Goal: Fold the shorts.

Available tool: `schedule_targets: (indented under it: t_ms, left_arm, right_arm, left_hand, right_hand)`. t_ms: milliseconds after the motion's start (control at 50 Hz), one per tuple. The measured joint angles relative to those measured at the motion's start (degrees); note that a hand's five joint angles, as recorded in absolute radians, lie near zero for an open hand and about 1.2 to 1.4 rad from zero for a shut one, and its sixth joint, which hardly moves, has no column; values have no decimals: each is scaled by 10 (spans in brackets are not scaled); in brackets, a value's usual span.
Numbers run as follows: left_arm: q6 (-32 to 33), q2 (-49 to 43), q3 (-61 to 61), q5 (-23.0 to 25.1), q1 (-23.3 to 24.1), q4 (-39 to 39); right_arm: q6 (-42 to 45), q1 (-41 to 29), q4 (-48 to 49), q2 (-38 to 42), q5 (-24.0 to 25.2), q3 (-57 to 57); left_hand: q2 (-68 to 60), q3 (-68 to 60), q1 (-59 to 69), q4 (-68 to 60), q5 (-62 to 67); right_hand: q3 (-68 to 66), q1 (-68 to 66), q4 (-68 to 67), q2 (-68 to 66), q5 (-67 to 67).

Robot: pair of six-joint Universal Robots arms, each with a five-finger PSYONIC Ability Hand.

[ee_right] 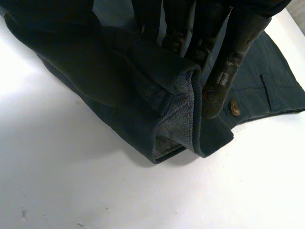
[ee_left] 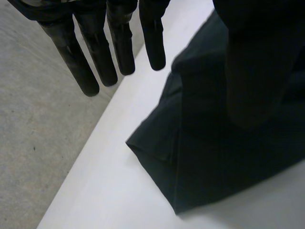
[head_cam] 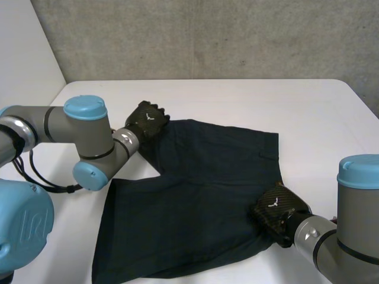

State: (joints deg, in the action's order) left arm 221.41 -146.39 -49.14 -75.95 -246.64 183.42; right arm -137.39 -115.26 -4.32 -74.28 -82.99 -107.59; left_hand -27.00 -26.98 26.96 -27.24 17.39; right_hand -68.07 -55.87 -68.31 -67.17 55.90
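Note:
Dark navy shorts (head_cam: 201, 195) lie spread on the white table (head_cam: 237, 97), one leg reaching the near edge. My left hand (head_cam: 148, 120) hovers at the far left corner of the shorts (ee_left: 214, 143); its fingers (ee_left: 95, 52) are straight and spread above the table, off the cloth, and its thumb hangs over the fabric. My right hand (head_cam: 277, 210) is at the right edge of the shorts (ee_right: 143, 95). There its fingers (ee_right: 233, 52) and thumb are curled on the waistband, which is lifted and doubled over, with a button (ee_right: 234, 107) beside the fingertips.
A grey concrete wall (head_cam: 207, 35) stands behind the table. In the left wrist view the table's far edge (ee_left: 90, 143) runs close to the left hand's fingertips. Bare white table lies to the right of the shorts (head_cam: 320, 130).

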Motion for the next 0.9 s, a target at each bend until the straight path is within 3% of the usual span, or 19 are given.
schedule_targets:
  t_ms: [100,160,280,580,900]
  left_arm:
    - [14,-8,0,2,-1,-11]
    - [13,-10,-4,11,1,-14]
    - [8,-9,-18,31,4,-13]
    - [7,-1,-33,36,8,5]
    - [2,55,-71,38,9,88]
  right_arm:
    - [0,8,5,0,0,-1]
    - [0,12,6,0,-1,0]
    - [1,16,7,0,-1,1]
    - [0,15,6,2,-2,-1]
    - [1,15,13,12,-2,0]
  left_hand:
    - [-155,-152,166,-150,146]
    - [-192,-191,191,-190,184]
    - [-76,-77,68,-73,72]
    - [-65,-66,65,-61,57]
    - [-65,-66,65,-61,58]
  right_hand:
    - [0,0,0,0,0]
    - [0,0,0,0,0]
    - [0,0,0,0,0]
    - [0,0,0,0,0]
    - [0,0,0,0,0]
